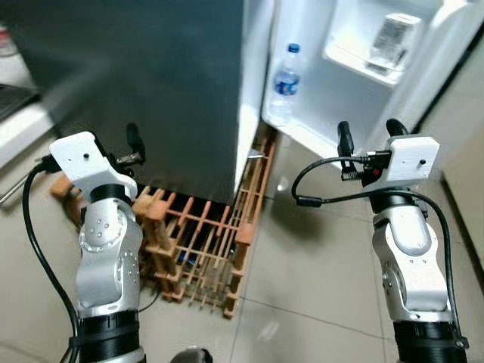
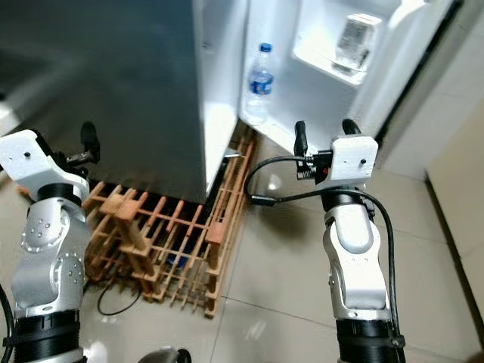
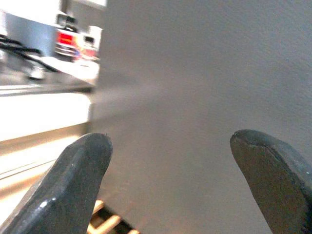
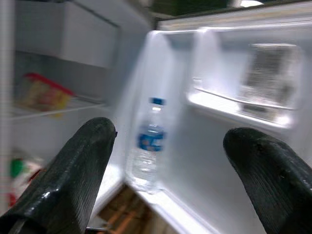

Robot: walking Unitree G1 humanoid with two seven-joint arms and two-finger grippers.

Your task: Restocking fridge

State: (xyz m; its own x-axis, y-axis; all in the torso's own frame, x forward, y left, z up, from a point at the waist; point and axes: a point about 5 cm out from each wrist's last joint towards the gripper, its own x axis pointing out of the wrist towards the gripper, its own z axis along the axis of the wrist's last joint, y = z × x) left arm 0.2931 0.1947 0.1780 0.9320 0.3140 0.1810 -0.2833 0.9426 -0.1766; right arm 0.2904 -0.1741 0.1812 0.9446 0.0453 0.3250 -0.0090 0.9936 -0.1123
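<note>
A clear water bottle (image 1: 286,83) with a blue cap and label stands upright in the lower shelf of the fridge's open white door (image 1: 355,113). My right gripper (image 1: 369,134) is open and empty, held in front of that door, short of the bottle (image 4: 148,141). My left gripper (image 1: 125,149) is also open and empty, close to the dark grey side of the fridge (image 1: 151,91). In the left wrist view, the open left gripper (image 3: 180,180) faces that grey surface. Inside the fridge, a red and yellow pack (image 4: 44,92) lies on a shelf.
A wooden slatted pallet (image 1: 197,242) lies on the tiled floor under the fridge, between my arms. A printed packet (image 1: 397,38) sits in the upper door shelf. A white counter (image 1: 15,121) runs along the left. Bare tiles (image 1: 302,287) spread before the open door.
</note>
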